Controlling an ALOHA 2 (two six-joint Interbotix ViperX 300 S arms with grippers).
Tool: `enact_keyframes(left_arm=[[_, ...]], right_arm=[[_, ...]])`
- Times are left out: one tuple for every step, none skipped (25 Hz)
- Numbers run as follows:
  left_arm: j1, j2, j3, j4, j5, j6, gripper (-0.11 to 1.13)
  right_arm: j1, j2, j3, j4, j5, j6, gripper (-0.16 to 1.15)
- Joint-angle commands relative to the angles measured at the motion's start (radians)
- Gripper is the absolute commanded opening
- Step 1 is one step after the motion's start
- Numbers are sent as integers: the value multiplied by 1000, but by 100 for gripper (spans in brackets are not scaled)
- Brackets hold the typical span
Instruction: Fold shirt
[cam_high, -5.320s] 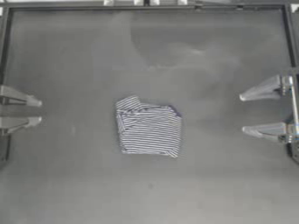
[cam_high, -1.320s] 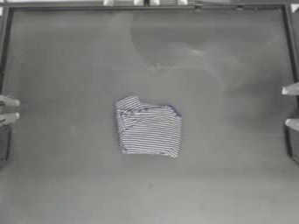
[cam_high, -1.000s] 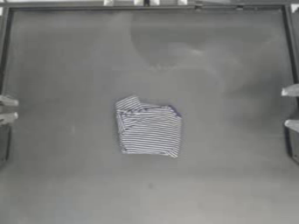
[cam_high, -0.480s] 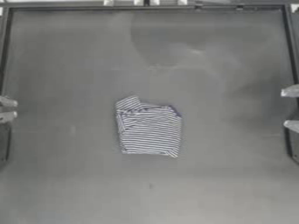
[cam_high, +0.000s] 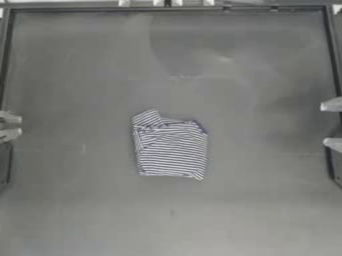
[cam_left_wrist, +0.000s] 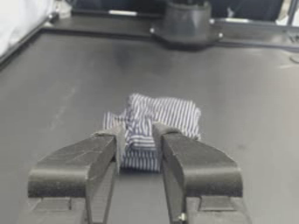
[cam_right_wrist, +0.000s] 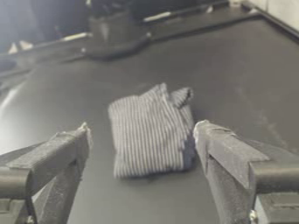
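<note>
The shirt (cam_high: 169, 148) lies folded into a compact striped bundle mid-table, one corner poking up, possibly a sleeve. Left gripper (cam_high: 8, 126) sits at the left edge, jaws slightly parted, holding nothing. Right gripper (cam_high: 332, 125) waits at the right edge, jaws spread wide.

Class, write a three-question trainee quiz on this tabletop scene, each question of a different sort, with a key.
1. True or false: the shirt lies spread flat with sleeves out.
2. Where are the left gripper and right gripper? A. on the shirt B. at the table edges C. crossed mid-table
3. Fill in: neither gripper ___ the shirt.

Key: 1 false, it is a folded bundle mid-table; 2 B; 3 touches.
</note>
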Motion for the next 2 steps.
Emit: enact_keyframes(left_arm=[[2,11,-2,-3,-3,2,70],[2,9,3,-3,-3,2,70]], right_arm=[[0,9,-9,-2,-3,-2,100],[0,9,-9,-2,-3,-2,100]])
